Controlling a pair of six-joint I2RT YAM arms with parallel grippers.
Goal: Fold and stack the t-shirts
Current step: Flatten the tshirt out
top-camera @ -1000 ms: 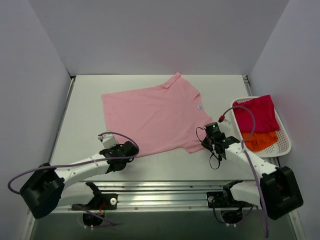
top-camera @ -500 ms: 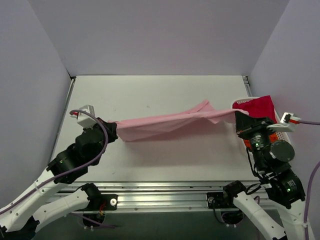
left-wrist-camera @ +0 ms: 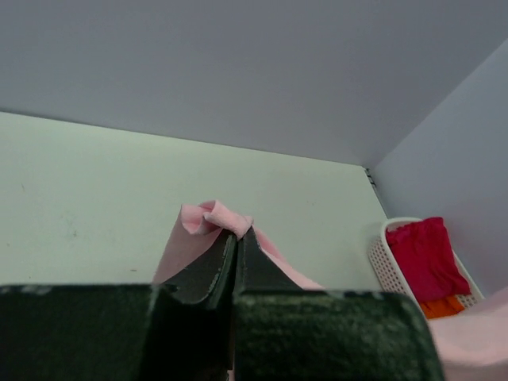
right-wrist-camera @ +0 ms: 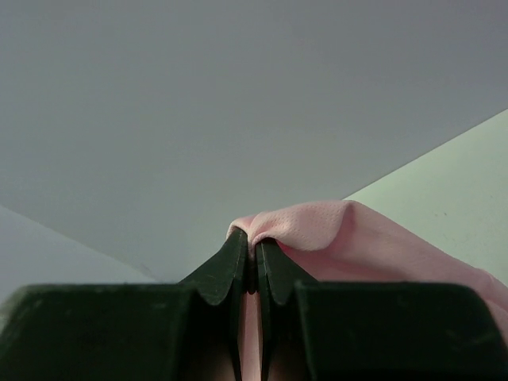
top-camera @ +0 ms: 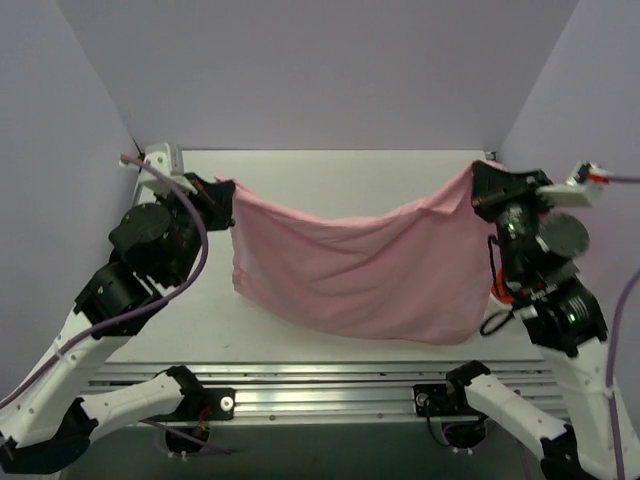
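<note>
The light pink t-shirt (top-camera: pixel 350 265) hangs spread in the air between both grippers, its lower edge sagging toward the table. My left gripper (top-camera: pixel 222 187) is shut on its left corner, seen as a pink fold (left-wrist-camera: pixel 213 216) at the fingertips. My right gripper (top-camera: pixel 474 187) is shut on its right corner (right-wrist-camera: pixel 305 224). The magenta-red t-shirt (left-wrist-camera: pixel 427 258) and the orange t-shirt (left-wrist-camera: pixel 442 305) lie in the white basket (left-wrist-camera: pixel 379 255) in the left wrist view; in the top view the right arm hides them.
The white table (top-camera: pixel 330 170) is ringed by grey-lilac walls at the back and sides. A metal rail (top-camera: pixel 330 385) with the arm bases runs along the near edge. The basket stands at the table's right side.
Both grippers have risen and moved to the back with the pink shirt. It went from flat on the table, to a stretched band, to a hanging sheet.
</note>
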